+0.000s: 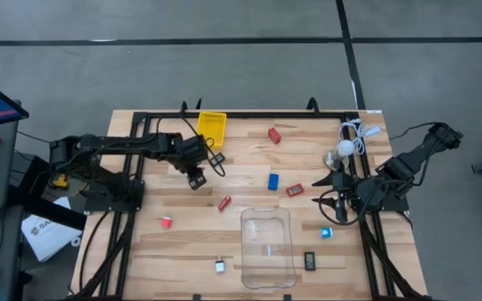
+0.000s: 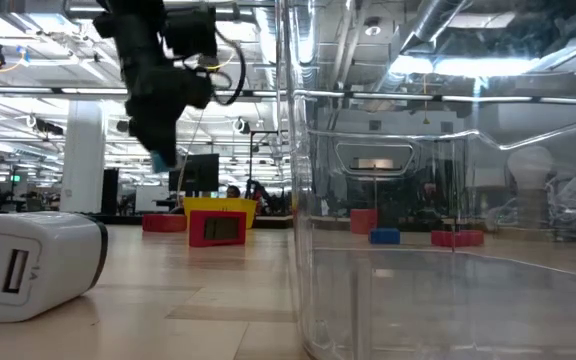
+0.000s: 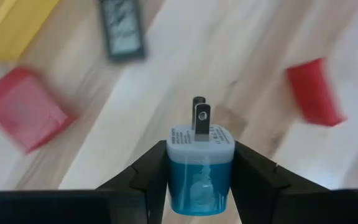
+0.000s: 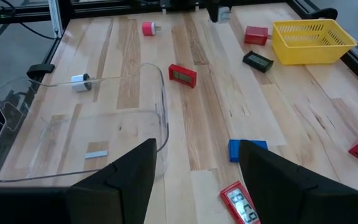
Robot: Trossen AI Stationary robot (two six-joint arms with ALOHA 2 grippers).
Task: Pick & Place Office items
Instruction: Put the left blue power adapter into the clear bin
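The left arm's fingers (image 3: 142, 180) are pinching a small blue-and-white plug adapter (image 3: 200, 167) by its two flanks, prongs pointing away from the wrist, and the left gripper (image 1: 196, 177) is hanging above the table (image 1: 249, 146), clear of the boards. Beyond those fingers a black display piece (image 3: 122, 28) and two red blocks (image 3: 23, 107) are lying on the wood, with the yellow tray (image 1: 212, 127) close behind. The adapter is sitting square between the pads, so the judgement is that the carry is under way; doing it well means keeping the squeeze steady, travelling level so the prongs do not tip, and lowering well inside whichever container is meant before letting go. The clear bin (image 1: 267, 247) is standing well away from these fingers, near the table's front edge, so a move there would be passing over a red display piece (image 1: 224, 203). The right gripper (image 4: 194, 165) is waiting at the far side, its fingers spread open and empty, with a blue block (image 4: 248, 150) and another red display piece (image 4: 242, 203) lying on the wood just beyond them.
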